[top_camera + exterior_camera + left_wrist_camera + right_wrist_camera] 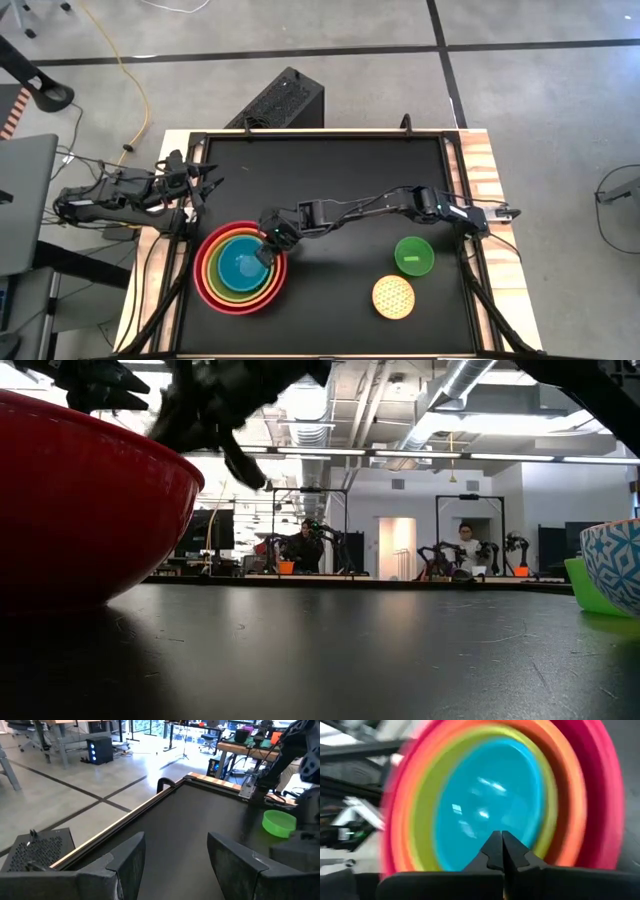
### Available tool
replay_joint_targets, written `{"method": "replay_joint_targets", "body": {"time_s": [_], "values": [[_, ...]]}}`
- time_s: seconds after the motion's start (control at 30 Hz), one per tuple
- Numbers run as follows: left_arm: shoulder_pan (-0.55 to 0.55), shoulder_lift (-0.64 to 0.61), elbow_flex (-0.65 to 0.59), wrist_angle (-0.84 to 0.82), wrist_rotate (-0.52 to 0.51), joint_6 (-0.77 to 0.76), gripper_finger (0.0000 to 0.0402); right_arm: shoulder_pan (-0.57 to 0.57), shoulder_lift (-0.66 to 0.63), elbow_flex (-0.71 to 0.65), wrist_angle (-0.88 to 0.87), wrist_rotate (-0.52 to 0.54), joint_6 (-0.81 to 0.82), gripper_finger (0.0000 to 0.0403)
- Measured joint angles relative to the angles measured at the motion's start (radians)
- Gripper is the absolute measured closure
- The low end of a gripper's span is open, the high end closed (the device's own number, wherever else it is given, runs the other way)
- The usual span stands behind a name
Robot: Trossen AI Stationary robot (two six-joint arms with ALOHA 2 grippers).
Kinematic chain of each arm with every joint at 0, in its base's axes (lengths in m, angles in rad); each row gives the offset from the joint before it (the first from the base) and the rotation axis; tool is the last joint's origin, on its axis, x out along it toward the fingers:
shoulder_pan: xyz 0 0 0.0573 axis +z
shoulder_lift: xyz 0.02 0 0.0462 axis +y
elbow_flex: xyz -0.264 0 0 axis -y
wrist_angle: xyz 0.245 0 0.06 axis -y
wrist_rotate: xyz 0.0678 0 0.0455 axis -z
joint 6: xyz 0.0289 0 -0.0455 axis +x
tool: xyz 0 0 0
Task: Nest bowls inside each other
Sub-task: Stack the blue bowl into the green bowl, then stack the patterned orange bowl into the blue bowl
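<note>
Overhead, right claw (268,251) pinched together above unlabelled blue bowl (240,267)

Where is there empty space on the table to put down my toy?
The far half of the black table is bare, and so is the front middle between the stacked bowls and the yellow bowl. The right gripper crowds the stack.

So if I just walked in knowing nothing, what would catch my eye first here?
Probably the rainbow stack near the table's front left: a blue bowl sits inside lime green, orange and a big red bowl. The right arm reaches across, its right tool shut, empty, over the stack's rim. Two small bowls wait apart at the front right: a bright green bowl and a yellow lattice bowl.
</note>
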Motion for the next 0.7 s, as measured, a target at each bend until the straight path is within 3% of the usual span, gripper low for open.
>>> {"method": "replay_joint_targets", "body": {"time_s": [0.27, 0.43, 0.57, 0.63, 0.7], "values": [[0.0, 0.0, 0.0, -0.001, 0.004, 0.0, 0.0199, 0.0, -0.041, 0.013, -0.051, 0.004, -0.018, 0.0401], [0.0, 0.0, 0.0, -0.001, 0.038, -0.003, 0.0199, 0.03, -0.177, 0.02, -0.306, 0.02, -0.027, 0.0396], [0.0, 0.0, 0.0, -0.002, 0.06, -0.006, 0.0199, 0.102, -0.272, 0.019, -0.624, 0.202, 0.015, 0.0393], [0.0, 0.0, 0.0, -0.002, 0.072, -0.005, 0.0199, 0.151, -0.312, 0.018, -0.797, 0.331, 0.102, 0.0392], [0.0, 0.0, 0.0, -0.002, 0.087, -0.002, 0.0199, 0.189, -0.35, 0.018, -0.948, 0.382, 0.223, 0.0391]]}}
